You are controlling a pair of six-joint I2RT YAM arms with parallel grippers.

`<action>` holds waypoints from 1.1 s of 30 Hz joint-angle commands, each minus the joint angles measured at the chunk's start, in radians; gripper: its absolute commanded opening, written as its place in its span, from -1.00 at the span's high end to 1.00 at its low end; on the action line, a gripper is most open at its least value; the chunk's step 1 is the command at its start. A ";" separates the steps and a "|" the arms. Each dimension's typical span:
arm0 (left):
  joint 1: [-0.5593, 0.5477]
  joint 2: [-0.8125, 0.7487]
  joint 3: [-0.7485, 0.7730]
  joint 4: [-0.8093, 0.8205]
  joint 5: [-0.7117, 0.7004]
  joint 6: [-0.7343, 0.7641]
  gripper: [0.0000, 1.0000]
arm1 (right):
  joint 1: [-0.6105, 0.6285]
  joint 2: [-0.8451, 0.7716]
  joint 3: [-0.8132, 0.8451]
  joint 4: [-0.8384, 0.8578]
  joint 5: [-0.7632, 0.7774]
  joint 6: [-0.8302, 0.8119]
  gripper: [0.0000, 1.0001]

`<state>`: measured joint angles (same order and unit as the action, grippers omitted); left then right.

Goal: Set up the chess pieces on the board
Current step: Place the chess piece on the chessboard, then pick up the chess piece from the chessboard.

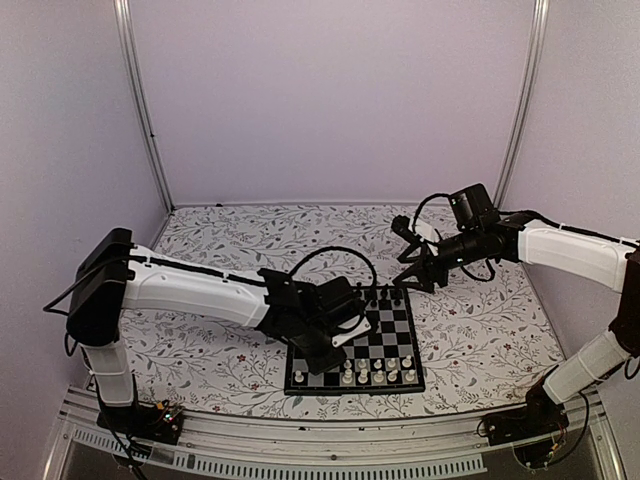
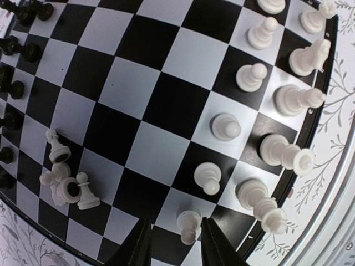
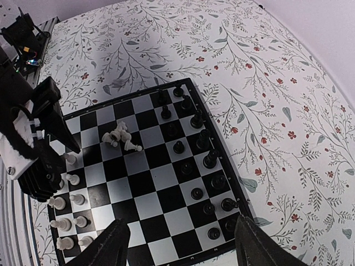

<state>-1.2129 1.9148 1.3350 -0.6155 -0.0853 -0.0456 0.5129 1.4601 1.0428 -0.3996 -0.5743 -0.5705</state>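
Left tool (image 2: 175, 233) straddling white pawn (image 2: 189, 221) | right tool (image 3: 180, 223) spread near board (image 3: 162, 173)

My pincer (image 3: 180, 223) hangs spread wide over the board (image 3: 166, 177). Several cream pieces (image 3: 119, 136) lie toppled together on it.

No legible text, labels, brands or numbers in any view (the border of the board (image 1: 398, 322) is too small and blurred to tell if it carries markings).
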 commanded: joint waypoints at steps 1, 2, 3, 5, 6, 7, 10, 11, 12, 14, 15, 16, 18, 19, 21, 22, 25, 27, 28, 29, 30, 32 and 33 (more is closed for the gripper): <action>0.005 -0.066 0.029 0.005 -0.072 -0.044 0.31 | -0.001 0.004 -0.001 -0.011 -0.010 -0.012 -0.36; 0.019 -0.076 0.034 0.005 -0.104 -0.077 0.31 | -0.001 0.005 -0.001 -0.010 -0.008 -0.012 -0.36; 0.033 -0.084 0.047 -0.002 -0.129 -0.120 0.32 | -0.001 0.006 -0.001 -0.011 -0.007 -0.012 -0.36; 0.069 -0.098 0.068 -0.029 -0.205 -0.247 0.31 | -0.001 0.006 -0.002 -0.010 -0.005 -0.011 -0.36; 0.088 -0.110 0.071 -0.042 -0.234 -0.325 0.28 | -0.001 0.006 -0.001 -0.010 -0.004 -0.011 -0.36; 0.106 -0.123 0.064 -0.049 -0.253 -0.391 0.23 | 0.000 0.006 -0.001 -0.010 -0.003 -0.011 -0.36; 0.133 -0.163 0.013 -0.006 -0.258 -0.509 0.11 | 0.000 0.008 -0.002 -0.010 0.001 -0.012 -0.36; 0.140 -0.168 0.000 0.003 -0.252 -0.534 0.09 | 0.000 0.008 -0.001 -0.010 0.003 -0.012 -0.36; 0.148 -0.169 -0.008 0.011 -0.237 -0.552 0.08 | -0.001 0.008 -0.001 -0.010 0.001 -0.012 -0.36; 0.159 -0.164 -0.022 0.037 -0.201 -0.558 0.07 | 0.000 0.009 -0.001 -0.011 0.000 -0.013 -0.36; 0.163 -0.159 -0.027 0.047 -0.186 -0.557 0.07 | 0.000 0.009 -0.001 -0.011 -0.002 -0.014 -0.36; 0.169 -0.151 -0.029 0.056 -0.168 -0.550 0.07 | -0.001 0.009 -0.001 -0.012 -0.001 -0.014 -0.36; 0.180 -0.133 -0.028 0.073 -0.119 -0.496 0.08 | -0.001 0.008 -0.001 -0.013 -0.001 -0.015 -0.36; 0.186 -0.125 -0.023 0.071 -0.101 -0.470 0.09 | -0.001 0.008 -0.001 -0.013 -0.001 -0.015 -0.36; 0.213 -0.118 -0.022 0.061 -0.068 -0.443 0.10 | 0.000 0.008 -0.002 -0.015 0.001 -0.017 -0.36; 0.230 -0.122 -0.030 0.072 -0.040 -0.433 0.11 | 0.000 0.007 -0.003 -0.015 0.000 -0.018 -0.36; 0.259 -0.130 -0.045 0.118 0.022 -0.408 0.11 | -0.001 0.006 -0.003 -0.015 0.004 -0.022 -0.36; 0.260 -0.113 -0.033 0.123 0.036 -0.391 0.16 | 0.000 0.008 -0.003 -0.017 0.007 -0.023 -0.36; 0.260 -0.098 -0.025 0.123 0.049 -0.382 0.19 | 0.000 0.008 -0.003 -0.016 0.007 -0.023 -0.37; 0.260 -0.085 -0.017 0.123 0.063 -0.371 0.22 | -0.001 0.008 -0.003 -0.017 0.007 -0.023 -0.36; 0.259 -0.070 -0.009 0.123 0.074 -0.364 0.25 | 0.000 0.008 -0.003 -0.017 0.007 -0.023 -0.36; 0.257 -0.042 0.006 0.120 0.105 -0.347 0.31 | 0.000 0.008 -0.003 -0.019 0.007 -0.024 -0.36; 0.255 -0.029 0.013 0.118 0.120 -0.340 0.34 | 0.000 0.009 -0.003 -0.019 0.007 -0.023 -0.36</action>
<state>-0.9535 1.8240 1.3140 -0.5121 -0.0551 -0.4404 0.5129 1.4616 1.0428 -0.4038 -0.5735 -0.5854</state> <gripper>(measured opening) 0.355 0.682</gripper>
